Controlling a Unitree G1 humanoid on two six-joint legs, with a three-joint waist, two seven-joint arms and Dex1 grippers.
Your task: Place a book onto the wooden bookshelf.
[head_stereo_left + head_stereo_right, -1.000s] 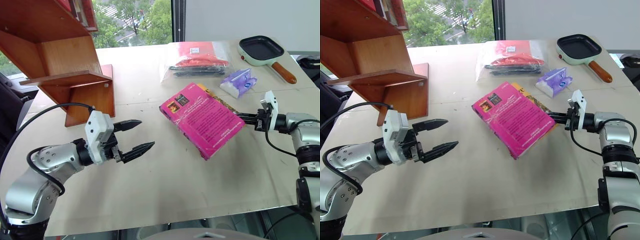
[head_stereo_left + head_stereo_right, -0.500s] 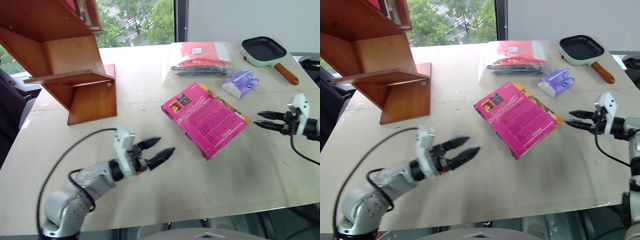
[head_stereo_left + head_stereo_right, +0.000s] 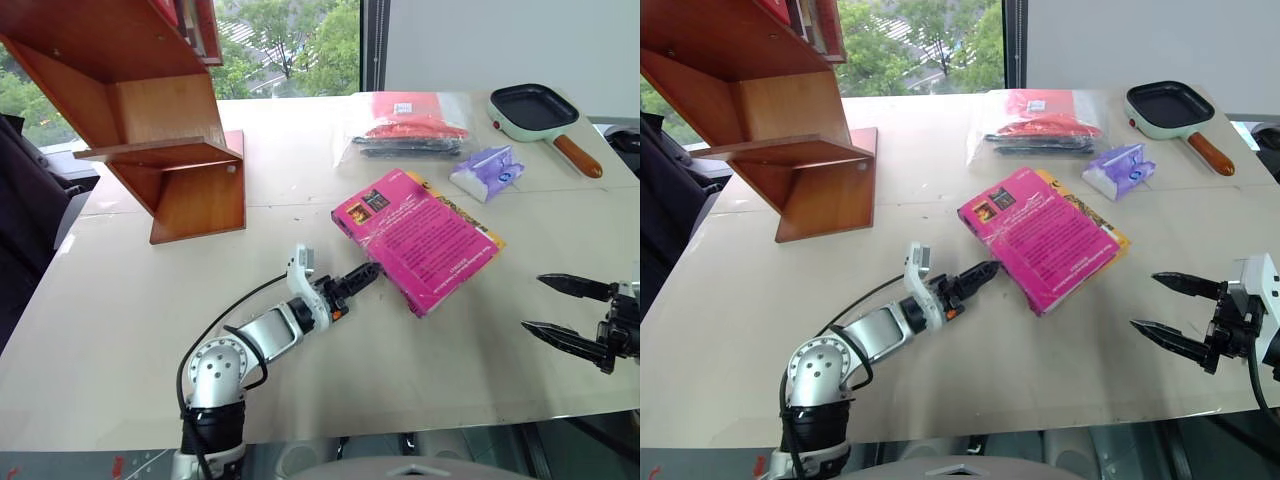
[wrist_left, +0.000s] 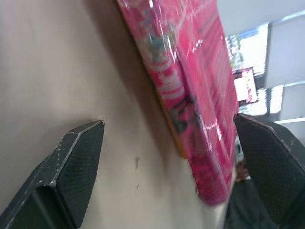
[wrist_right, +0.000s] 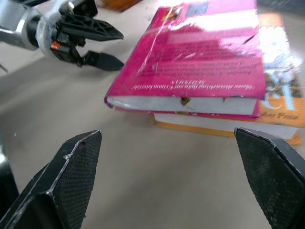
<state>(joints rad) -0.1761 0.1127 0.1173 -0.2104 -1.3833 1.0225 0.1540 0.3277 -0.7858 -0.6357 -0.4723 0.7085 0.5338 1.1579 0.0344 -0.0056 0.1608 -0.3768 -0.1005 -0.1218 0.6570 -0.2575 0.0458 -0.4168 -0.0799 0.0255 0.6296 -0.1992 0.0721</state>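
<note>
The magenta-pink book [image 3: 415,238] lies flat on the table on top of a yellow book [image 5: 281,112], well right of the wooden bookshelf [image 3: 160,150] at the back left. My left gripper [image 3: 360,275] is open and low over the table, its tips just short of the book's near left edge [image 4: 190,86]. My right gripper [image 3: 1145,300] is open and empty near the table's front right, pointing at the book's page edge [image 5: 190,102] from a short distance. Neither gripper touches the book.
A clear bag of red and dark items [image 3: 405,125], a purple packet [image 3: 487,170] and a small green frying pan [image 3: 535,105] lie behind the books. Other books [image 3: 195,25] stand on the shelf's upper board. The table's front edge [image 3: 400,425] is crossed by the left arm.
My right gripper, shut at the book's right edge before, has opened and drawn back toward the table's front. The left gripper has rolled and moved right and lower, up to the book.
</note>
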